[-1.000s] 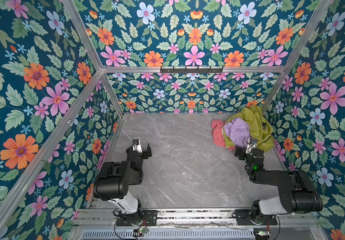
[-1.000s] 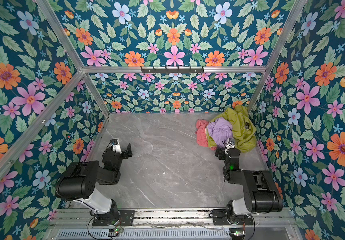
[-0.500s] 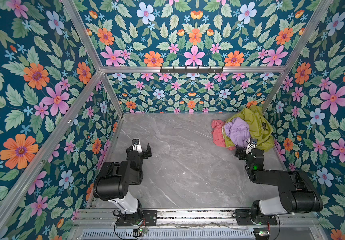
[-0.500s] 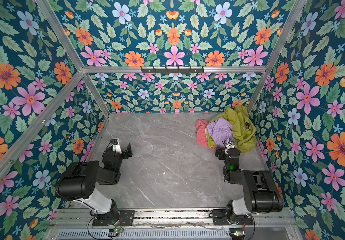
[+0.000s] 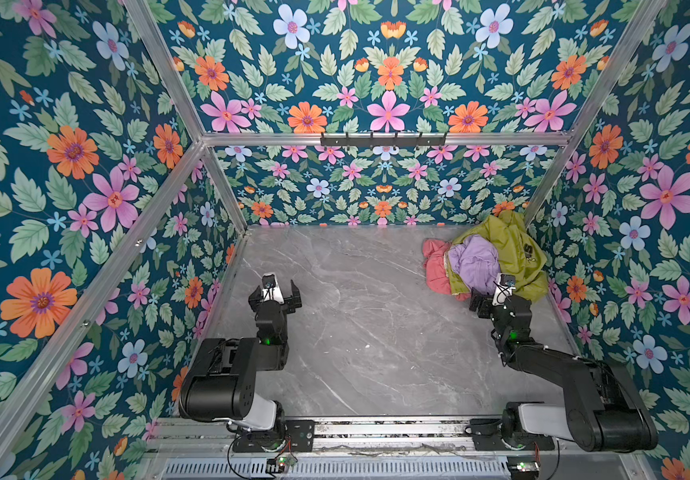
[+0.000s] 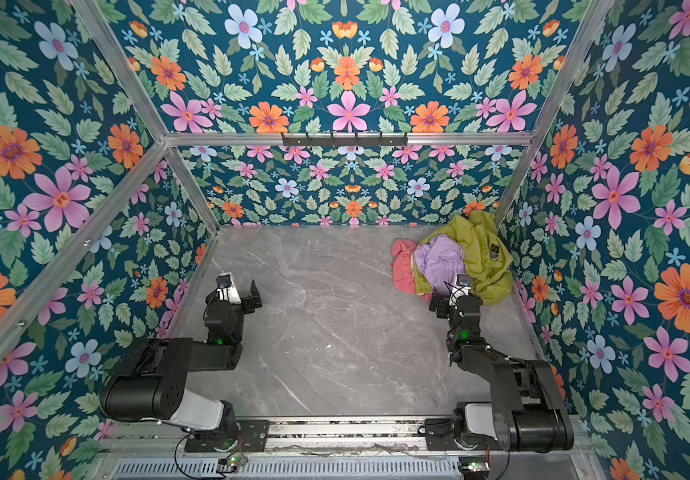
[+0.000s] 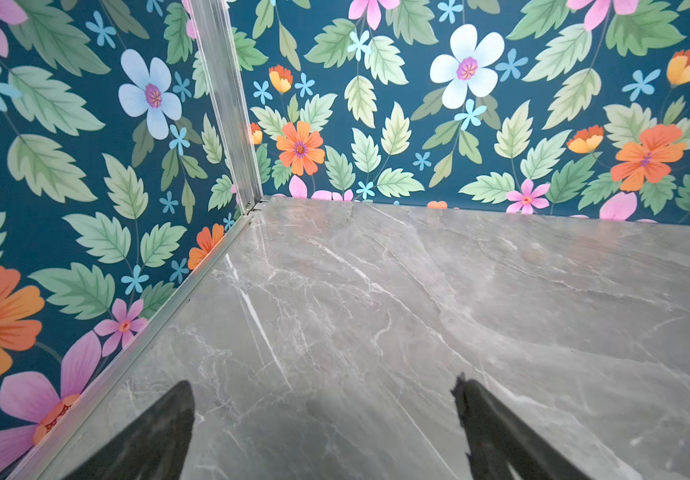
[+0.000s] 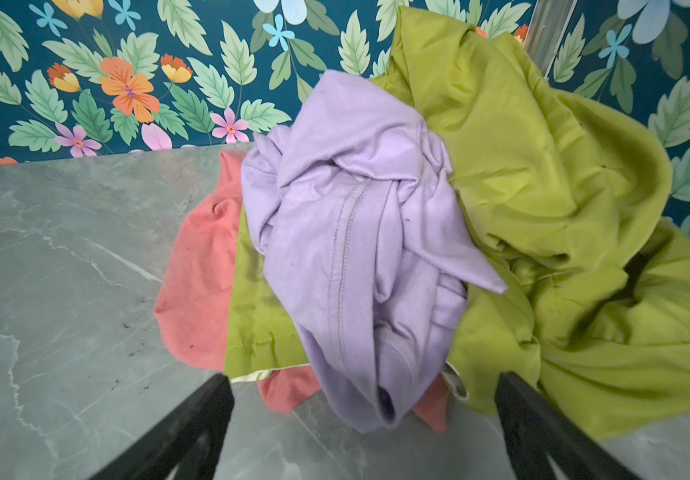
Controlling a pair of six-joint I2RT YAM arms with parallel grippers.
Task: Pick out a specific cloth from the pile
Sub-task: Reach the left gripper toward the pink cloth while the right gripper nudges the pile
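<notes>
Dark print (image 5: 528, 250) on olive-green garment (image 5: 514, 237) in pile (image 5: 482, 262): perhaps letter S, too small to confirm. Nothing else legible.

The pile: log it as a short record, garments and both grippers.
pile: three garments, far right corner of the table
cloth: salmon-pink, pile's left edge, partly under the other two
lilac cloth: on top, middle
olive-green garment: largest, right side, against the wall
right gripper: open, at the pile's near edge, holding nothing
left gripper: open, over bare table, far from the pile
</notes>
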